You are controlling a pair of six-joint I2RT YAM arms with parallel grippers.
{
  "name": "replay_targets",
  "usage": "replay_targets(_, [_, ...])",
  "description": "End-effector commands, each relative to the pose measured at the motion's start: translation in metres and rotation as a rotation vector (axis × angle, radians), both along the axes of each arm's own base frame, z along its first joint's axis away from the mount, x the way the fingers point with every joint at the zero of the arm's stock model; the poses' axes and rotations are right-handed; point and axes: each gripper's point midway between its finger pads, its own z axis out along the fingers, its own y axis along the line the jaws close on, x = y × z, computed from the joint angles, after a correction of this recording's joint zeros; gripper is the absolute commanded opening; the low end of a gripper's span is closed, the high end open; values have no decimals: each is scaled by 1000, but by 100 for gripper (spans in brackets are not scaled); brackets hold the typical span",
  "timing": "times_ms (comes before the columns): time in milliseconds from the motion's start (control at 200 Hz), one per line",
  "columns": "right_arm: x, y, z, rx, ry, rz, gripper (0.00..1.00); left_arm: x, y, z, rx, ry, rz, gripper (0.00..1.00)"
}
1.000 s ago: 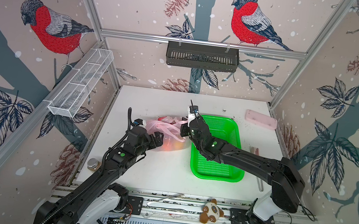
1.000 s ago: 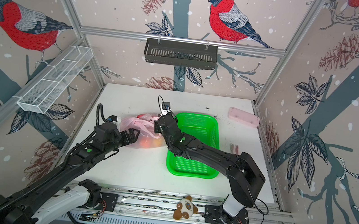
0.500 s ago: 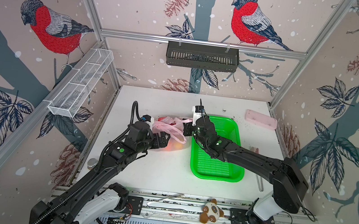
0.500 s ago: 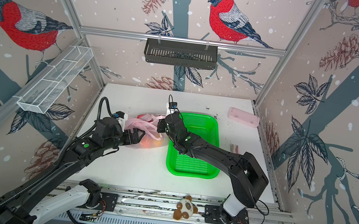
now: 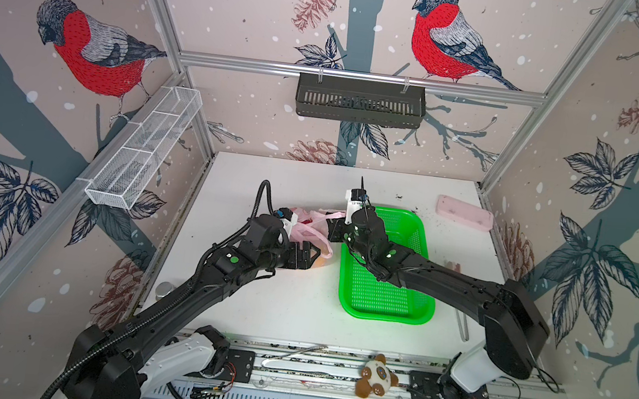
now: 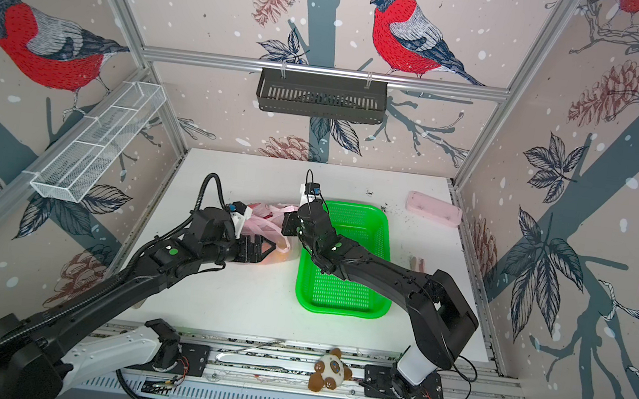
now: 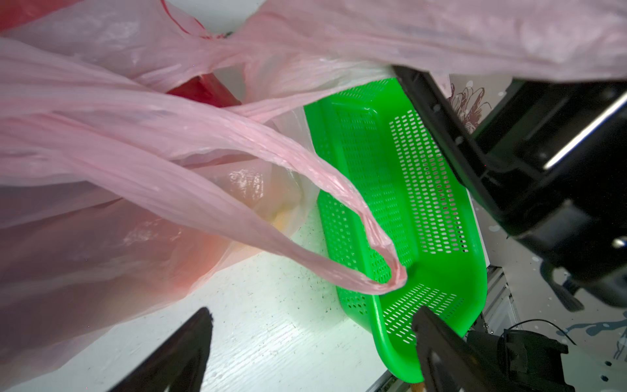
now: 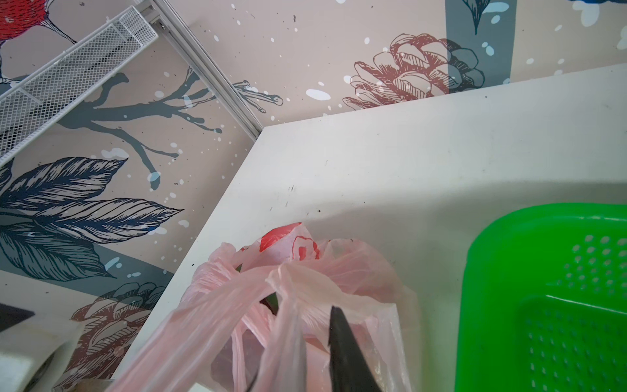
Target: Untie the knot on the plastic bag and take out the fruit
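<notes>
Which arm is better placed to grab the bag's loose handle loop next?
Left. The left gripper is open and empty, with the handle loop hanging just ahead of it. The right gripper is shut on the plastic bag, so it is occupied.

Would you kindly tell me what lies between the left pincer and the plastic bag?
Only bare table separates left pincer from plastic bag in the left wrist view.

No legible text, label, brand, number or sign appears on anything in view.

The plastic bag (image 5: 314, 230) lies on the table (image 5: 287, 301) just left of the basket (image 5: 383, 316).
</notes>
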Motion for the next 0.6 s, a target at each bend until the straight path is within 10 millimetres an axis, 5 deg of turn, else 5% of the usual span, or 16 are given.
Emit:
replay_targets(0, [0,7,8,57,-9,15,21,16,-6,5,-48,-53,38,90])
replay_targets(335, [-4,8,11,51,-19,27,21,47,-16,6,-195,-136,132,61])
replay_targets(595, [-6,6,14,38,-36,24,21,52,-2,55,-343,-320,224,30])
